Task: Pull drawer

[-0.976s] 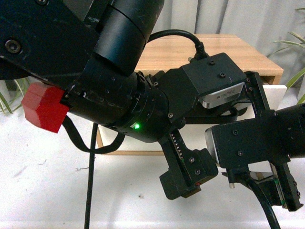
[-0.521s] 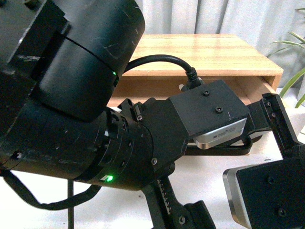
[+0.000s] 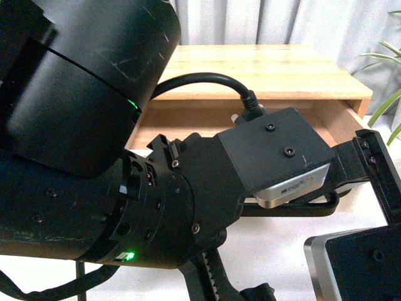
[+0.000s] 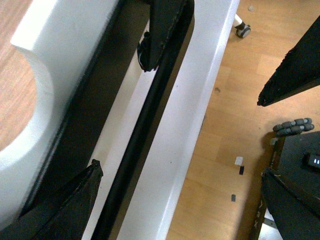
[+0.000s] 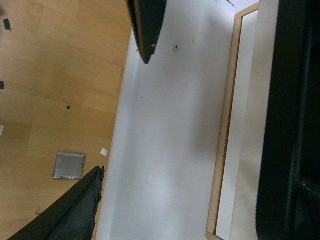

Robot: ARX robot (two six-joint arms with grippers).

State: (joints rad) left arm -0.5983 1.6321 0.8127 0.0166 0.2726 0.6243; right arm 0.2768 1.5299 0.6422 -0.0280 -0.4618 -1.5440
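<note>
While its jaws stand spread, the left gripper [image 4: 121, 115] has one fingertip [image 4: 150, 47] across the open drawer's [image 4: 42, 50] handle [image 4: 132, 150]; the right gripper [image 5: 124, 116] gapes too.

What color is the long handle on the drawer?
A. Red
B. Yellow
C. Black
C: in the left wrist view, the long bar handle running along the white front of the drawer is black.

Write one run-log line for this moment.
left gripper: open, at handle | right gripper: open, empty | drawer: partly out
</note>
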